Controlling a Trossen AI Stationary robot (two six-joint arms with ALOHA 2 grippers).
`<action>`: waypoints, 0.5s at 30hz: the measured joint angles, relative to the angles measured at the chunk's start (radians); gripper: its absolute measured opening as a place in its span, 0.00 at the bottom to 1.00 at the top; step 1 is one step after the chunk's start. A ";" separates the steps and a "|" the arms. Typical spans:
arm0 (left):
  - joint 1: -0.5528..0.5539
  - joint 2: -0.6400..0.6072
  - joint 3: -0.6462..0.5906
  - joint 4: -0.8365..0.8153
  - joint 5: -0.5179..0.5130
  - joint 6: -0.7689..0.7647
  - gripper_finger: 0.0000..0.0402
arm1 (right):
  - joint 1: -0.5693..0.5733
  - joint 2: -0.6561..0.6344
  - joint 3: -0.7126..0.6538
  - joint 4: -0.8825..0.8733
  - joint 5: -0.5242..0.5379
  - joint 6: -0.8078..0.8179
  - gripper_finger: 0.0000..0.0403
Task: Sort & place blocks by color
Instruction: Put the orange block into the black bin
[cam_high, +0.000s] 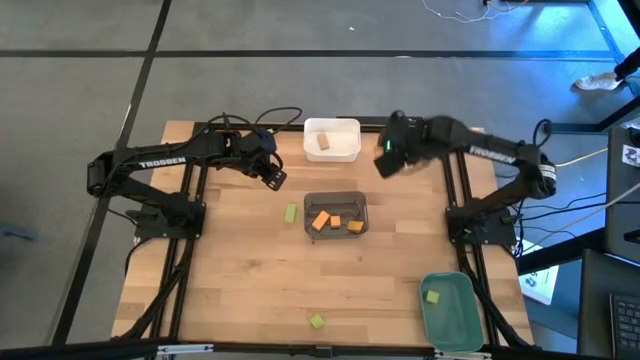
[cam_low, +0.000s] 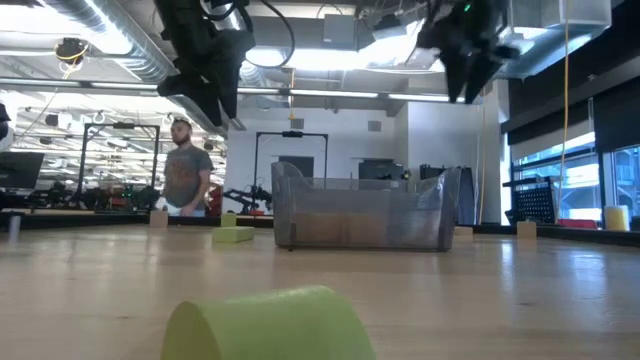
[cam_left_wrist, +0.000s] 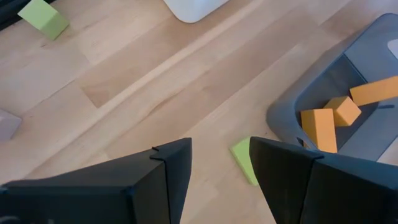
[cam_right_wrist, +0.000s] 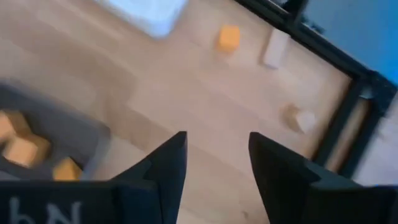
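Note:
A light green block (cam_high: 290, 213) lies flat on the table just left of the dark grey bin (cam_high: 336, 200), which holds three orange blocks (cam_high: 321, 221). My left gripper (cam_high: 275, 178) hangs open above that green block (cam_left_wrist: 244, 160), which shows just beyond its fingertips, untouched. My right gripper (cam_high: 385, 165) hangs open and high to the right of the white bin (cam_high: 331, 128), holding nothing. A tan block (cam_high: 322, 143) lies in the white bin. In the green bin (cam_high: 448, 325) lies a green block (cam_high: 432, 296). Another green block (cam_high: 316, 321) lies near the front edge.
In the right wrist view an orange block (cam_right_wrist: 229, 37) and two tan blocks (cam_right_wrist: 276, 47) (cam_right_wrist: 300, 118) lie loose by the table's dark frame rail. A further green block (cam_left_wrist: 43, 17) lies on the wood. A person (cam_low: 186, 170) stands in the room behind.

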 joint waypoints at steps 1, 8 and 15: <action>0.000 0.000 0.000 0.000 0.000 0.000 0.38 | -0.052 0.001 0.000 0.034 -0.052 -0.046 0.43; 0.000 0.000 0.000 0.001 0.000 -0.003 0.38 | -0.305 0.077 0.000 0.186 -0.249 -0.258 0.43; 0.005 -0.007 0.000 0.009 -0.003 -0.022 0.38 | -0.396 0.234 0.000 0.232 -0.264 -0.344 0.43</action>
